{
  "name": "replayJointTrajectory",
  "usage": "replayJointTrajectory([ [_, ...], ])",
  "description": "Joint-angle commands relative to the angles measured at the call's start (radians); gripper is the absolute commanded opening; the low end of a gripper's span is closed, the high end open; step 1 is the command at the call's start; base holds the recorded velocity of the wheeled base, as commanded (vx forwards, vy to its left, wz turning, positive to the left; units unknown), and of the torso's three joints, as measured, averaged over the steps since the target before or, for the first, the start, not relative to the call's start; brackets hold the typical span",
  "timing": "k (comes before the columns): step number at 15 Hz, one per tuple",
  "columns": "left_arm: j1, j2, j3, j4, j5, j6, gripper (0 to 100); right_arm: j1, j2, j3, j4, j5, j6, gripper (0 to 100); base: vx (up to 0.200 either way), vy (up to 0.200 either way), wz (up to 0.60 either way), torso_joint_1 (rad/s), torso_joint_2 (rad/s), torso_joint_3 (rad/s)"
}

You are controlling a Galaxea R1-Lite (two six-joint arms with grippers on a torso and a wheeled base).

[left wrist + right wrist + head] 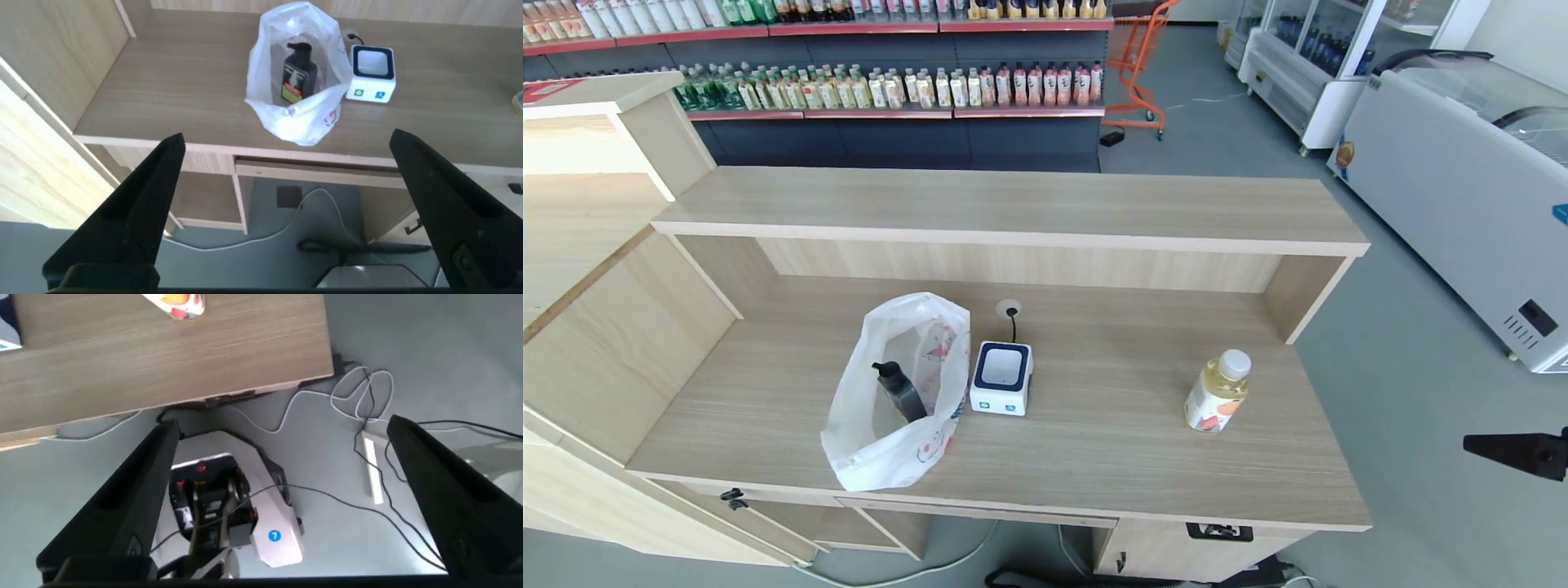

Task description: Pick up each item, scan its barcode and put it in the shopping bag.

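1. The wooden surface (1094, 457) carries the scanner about midway along, with a raised ledge behind the scanner.
2. The white plastic shopping bag (866, 457) sits just to the left of the scanner, slumped, its mouth open upward. Its side seems to touch the scanner's left face.
3. The left gripper (286, 147) hangs off the surface's front edge, above its level. It is on the bag's side of the scanner and well apart from it. Its fingers (147, 204) are spread wide with nothing between them.
4. The right gripper (283, 429) hangs off the front edge on the scanner's other side, over the floor and its cables. Its fingers (441, 490) are likewise spread wide and hold nothing.
5. The scanner (1002, 377) is a small white box with a dark-framed window facing up. A black cord runs from its back to a round hole (1008, 309) just behind it.
6. The drink bottle (1217, 392) has a white cap and pale yellow liquid. It stands upright well to the right of the scanner, near the surface's right end.
7. A dark pump bottle (900, 392) leans inside the bag, left of the scanner, with its pump head up.
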Motion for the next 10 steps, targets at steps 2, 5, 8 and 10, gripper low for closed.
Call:
replayJointTrajectory([
  [2,0.0,0.0,0.0,0.0,0.0,-0.001,100,0.0,0.11,0.004,0.011,-0.051,-0.08,100,0.0,0.0,0.0,0.0,0.0,0.0],
  [5,0.0,0.0,0.0,0.0,0.0,-0.001,100,0.026,0.198,-0.002,0.001,-0.001,-0.16,100,0.0,0.0,0.0,0.0,0.0,0.0],
  [8,0.0,0.0,0.0,0.0,0.0,-0.001,100,0.032,0.345,0.027,-0.169,0.067,-0.16,100,0.0,0.0,0.0,0.0,0.0,0.0],
  [10,0.0,0.0,0.0,0.0,0.0,-0.001,100,0.038,0.426,0.076,-0.411,0.096,-0.163,100,0.0,0.0,0.0,0.0,0.0,0.0],
])
